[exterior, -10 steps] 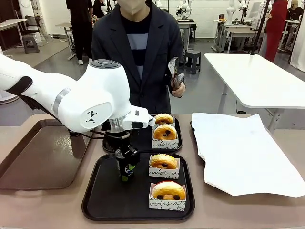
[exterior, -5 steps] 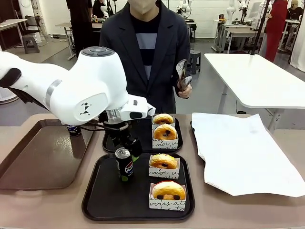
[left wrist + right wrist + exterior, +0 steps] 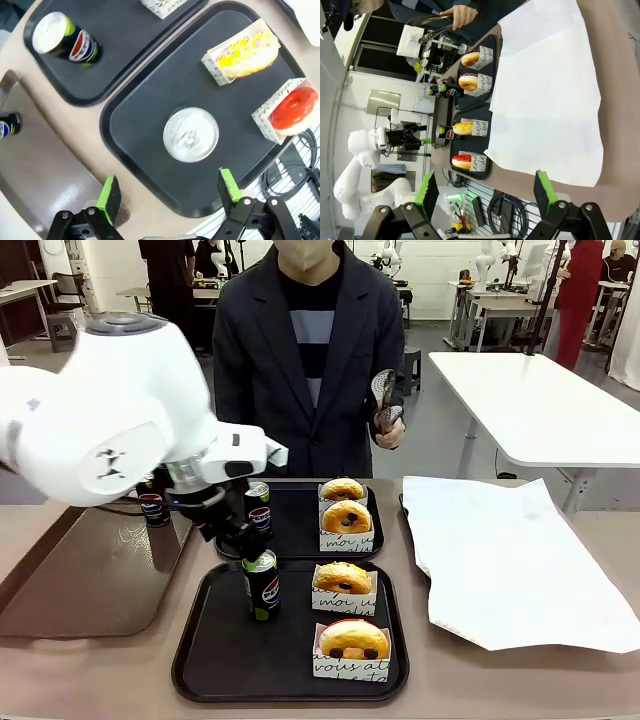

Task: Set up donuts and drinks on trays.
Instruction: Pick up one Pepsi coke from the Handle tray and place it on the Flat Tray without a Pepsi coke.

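Left gripper (image 3: 170, 190): jaws wide apart, green pads on either side of empty air, clamped on nothing; hanging above the near can, clear of its silver top.
Near can (image 3: 262, 583): upright on the near tray (image 3: 215, 660), left of the two boxed donuts; touched by nothing.
Far can (image 3: 259, 506): upright on the far tray (image 3: 300, 540), left of that tray's boxes.
Third can (image 3: 152, 507): standing on the brown tray (image 3: 80, 570), near its far right corner.
Near-tray donuts: yellow sprinkled donut (image 3: 246, 50) and red-iced donut (image 3: 295, 107), each in a white paper box.
Far-tray donuts (image 3: 346, 512): two glazed, boxed, one behind the other.
Right gripper (image 3: 485, 192): jaws spread, nothing between them; over the table's edge beside the white paper sheet (image 3: 550, 95).
Person's hand (image 3: 385, 425): holding tongs, behind the table.
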